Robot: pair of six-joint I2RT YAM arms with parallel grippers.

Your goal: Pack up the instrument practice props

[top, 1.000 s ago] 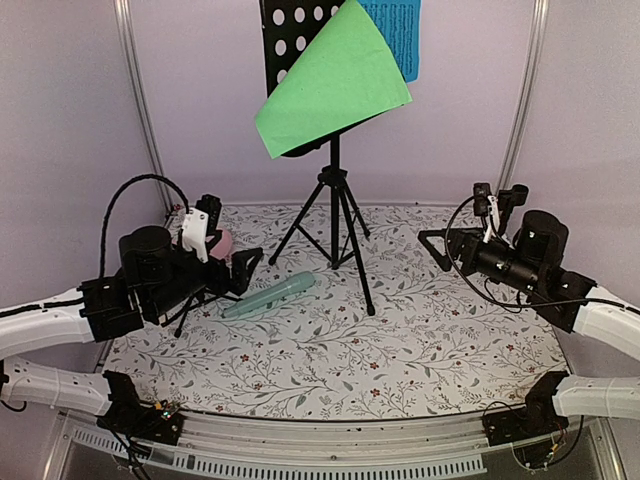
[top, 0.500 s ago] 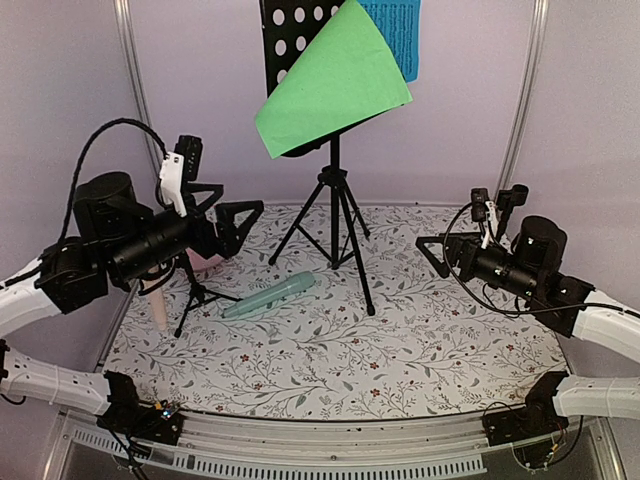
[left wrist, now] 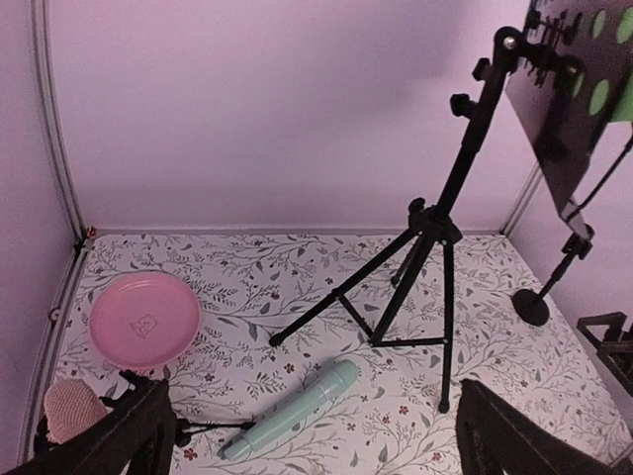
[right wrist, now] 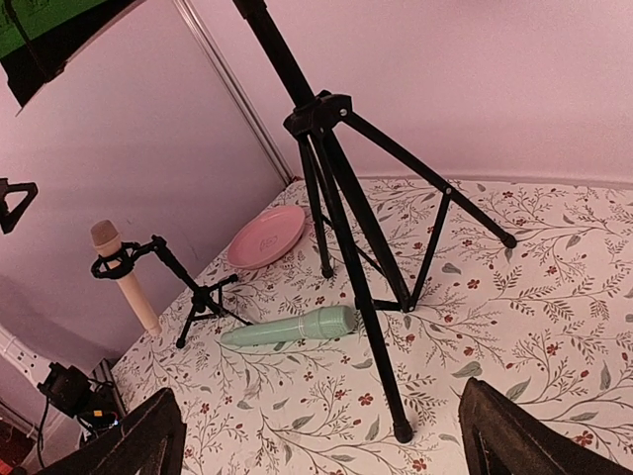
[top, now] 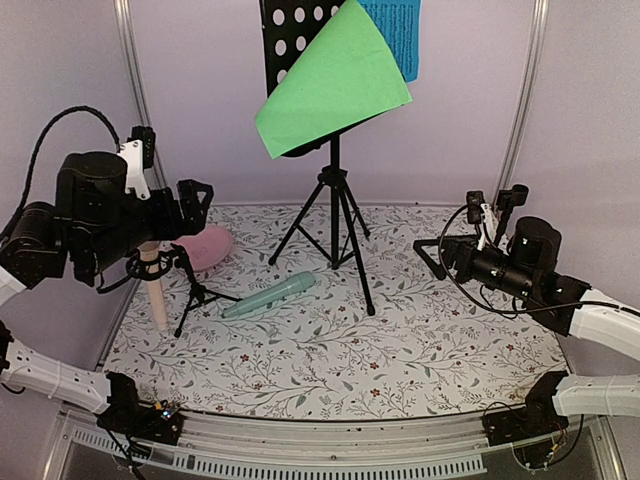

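The black perforated music rack (top: 283, 45) is standing on its tripod legs (top: 335, 225) toward the back of the floral table (top: 420, 345), near the middle. A green music sheet (top: 335, 85) is resting on the rack and bowing forward over its lower edge. A blue music sheet (top: 397, 35) is showing behind the green one at the upper right.

Just left of the tripod legs, the mint microphone (top: 270, 296) is lying on its side on the table. Further left, the beige microphone (top: 155, 295) is sitting clipped in a small black microphone tripod (top: 192, 290), head up and slightly tilted, with its lower end reaching down to the table. One leg of that small tripod is stretching toward the mint microphone's narrow end. A pink plate (top: 205, 247) is lying behind them, near the back left of the table.

The left gripper (top: 192, 208) is hovering high over the left side, above the beige microphone. Its fingers are spread wide and gripping nothing. The right gripper (top: 438, 250) is hanging lower over the right side, well apart from the stand and pointing toward it. It too is gaping wide and carrying nothing.
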